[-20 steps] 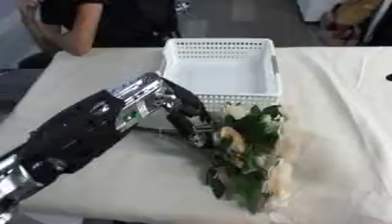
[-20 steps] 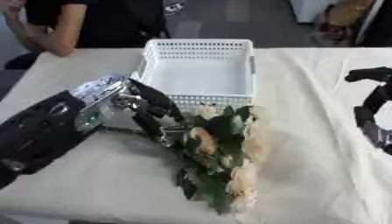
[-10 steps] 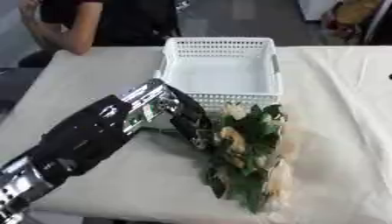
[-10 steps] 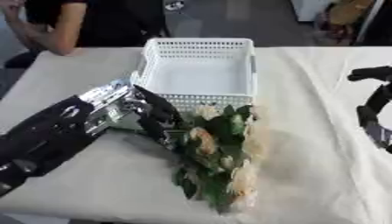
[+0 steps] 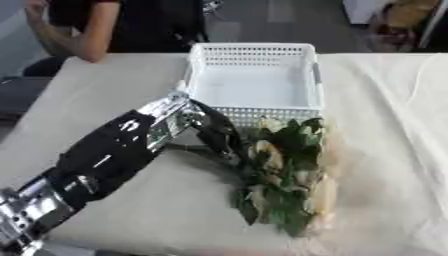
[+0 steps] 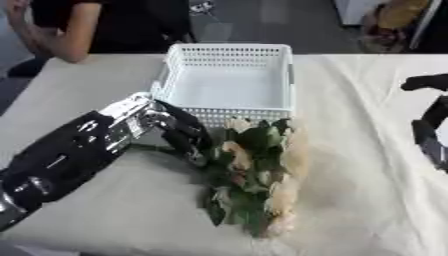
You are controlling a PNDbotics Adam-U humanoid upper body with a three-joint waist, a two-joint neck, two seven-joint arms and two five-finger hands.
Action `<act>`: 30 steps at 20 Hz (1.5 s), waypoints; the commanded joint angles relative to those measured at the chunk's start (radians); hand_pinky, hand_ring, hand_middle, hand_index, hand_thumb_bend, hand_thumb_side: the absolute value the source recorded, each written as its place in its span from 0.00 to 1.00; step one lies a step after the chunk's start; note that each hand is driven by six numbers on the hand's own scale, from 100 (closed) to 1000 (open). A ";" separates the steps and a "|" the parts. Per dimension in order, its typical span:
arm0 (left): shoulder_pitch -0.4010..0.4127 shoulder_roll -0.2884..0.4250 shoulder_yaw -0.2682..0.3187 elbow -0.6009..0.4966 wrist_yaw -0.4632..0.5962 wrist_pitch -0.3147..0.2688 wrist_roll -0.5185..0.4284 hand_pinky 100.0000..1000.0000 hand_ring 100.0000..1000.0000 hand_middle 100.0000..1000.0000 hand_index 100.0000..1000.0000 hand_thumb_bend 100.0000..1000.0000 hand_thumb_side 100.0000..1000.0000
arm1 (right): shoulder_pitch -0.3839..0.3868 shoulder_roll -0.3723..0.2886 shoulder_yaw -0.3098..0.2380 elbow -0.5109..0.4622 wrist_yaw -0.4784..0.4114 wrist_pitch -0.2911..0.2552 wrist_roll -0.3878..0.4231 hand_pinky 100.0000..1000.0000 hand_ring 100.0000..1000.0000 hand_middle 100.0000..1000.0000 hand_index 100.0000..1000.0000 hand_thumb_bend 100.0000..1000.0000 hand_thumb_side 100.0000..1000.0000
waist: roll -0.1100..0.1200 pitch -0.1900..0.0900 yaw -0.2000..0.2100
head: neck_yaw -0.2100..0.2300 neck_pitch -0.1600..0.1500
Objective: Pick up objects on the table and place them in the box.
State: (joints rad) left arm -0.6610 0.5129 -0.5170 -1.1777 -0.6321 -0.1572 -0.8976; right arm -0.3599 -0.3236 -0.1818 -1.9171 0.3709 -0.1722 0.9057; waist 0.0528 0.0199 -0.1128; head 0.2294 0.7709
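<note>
Left eye view: the left hand (image 5: pixel 214 135) is reaching in from the worktop's (image 5: pixel 105 100) near left corner, black fingers curling down against the left side of the bouquet (image 5: pixel 284 175). Can't tell if it's actually clamping the stems or just touching them, since leaves are hiding the fingertips. My guess is it's going for the stem side because the blooms look soft and crushable. The bouquet is lying mid-worktop, its top end just beside the near wall of the basket (image 5: pixel 254 107). That's white plastic lattice, rectangular, nothing in it.

Right eye view: the right hand (image 6: pixel 429 125) is hanging idle over the right edge, fingers looking relaxed, holding nothing. Cream cloth is covering the worktop, wrinkling on that side. The flowers are pale cream with dark glossy leaves.
</note>
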 commanded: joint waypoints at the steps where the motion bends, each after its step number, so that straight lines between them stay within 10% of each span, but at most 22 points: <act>1: 0.012 -0.002 0.017 0.060 0.036 0.023 -0.001 0.67 0.58 0.60 0.75 0.61 0.85 | -0.017 -0.003 -0.008 -0.021 -0.008 0.005 0.001 0.47 0.47 0.83 0.93 0.00 0.26 | -0.009 0.000 0.001 | 0.007 -0.001; 2: 0.011 -0.005 0.023 0.070 0.045 0.033 0.005 0.66 0.58 0.59 0.74 0.59 0.84 | -0.017 -0.002 -0.009 -0.022 -0.008 0.006 0.001 0.47 0.47 0.83 0.93 0.00 0.26 | -0.010 0.001 0.001 | 0.008 -0.001; 5: 0.009 -0.008 0.039 0.069 0.066 0.061 0.038 0.55 0.48 0.48 0.58 0.02 0.55 | -0.016 -0.002 -0.012 -0.024 -0.008 0.008 0.001 0.47 0.47 0.83 0.93 0.00 0.27 | -0.012 0.003 0.002 | 0.009 -0.001; 6: 0.009 -0.006 0.044 0.059 0.071 0.075 0.063 0.58 0.51 0.50 0.62 0.16 0.64 | -0.016 -0.002 -0.012 -0.024 -0.008 0.009 0.001 0.47 0.47 0.83 0.93 0.00 0.27 | -0.012 0.003 0.003 | 0.009 -0.001; 7: 0.008 -0.002 0.047 0.049 0.071 0.089 0.086 0.40 0.37 0.37 0.43 0.00 0.21 | -0.015 -0.002 -0.013 -0.024 -0.008 0.009 0.001 0.47 0.47 0.82 0.93 0.00 0.27 | -0.012 0.003 0.003 | 0.009 -0.001; 8: 0.005 0.003 0.052 0.038 0.069 0.107 0.115 0.31 0.30 0.31 0.37 0.00 0.19 | -0.015 -0.002 -0.014 -0.025 -0.007 0.010 0.001 0.46 0.47 0.82 0.93 0.00 0.27 | -0.012 0.003 0.004 | 0.009 -0.001; 11: -0.004 0.019 0.051 0.005 0.082 0.136 0.185 0.00 0.01 0.06 0.14 0.00 0.24 | -0.013 -0.003 -0.018 -0.026 -0.007 0.014 0.001 0.46 0.47 0.82 0.93 0.00 0.27 | -0.011 0.001 0.006 | 0.008 -0.001; 30: -0.037 0.149 0.004 -0.170 0.224 0.186 0.040 0.00 0.00 0.00 0.05 0.00 0.20 | -0.001 -0.010 -0.025 -0.026 -0.003 0.025 0.001 0.46 0.48 0.82 0.93 0.00 0.27 | 0.000 -0.013 0.018 | -0.006 -0.001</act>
State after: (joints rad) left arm -0.6708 0.6309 -0.5181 -1.3257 -0.4184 0.0227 -0.8565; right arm -0.3518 -0.3164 -0.2003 -1.9285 0.3683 -0.1491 0.9074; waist 0.0541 0.0190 -0.0963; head 0.2275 0.7711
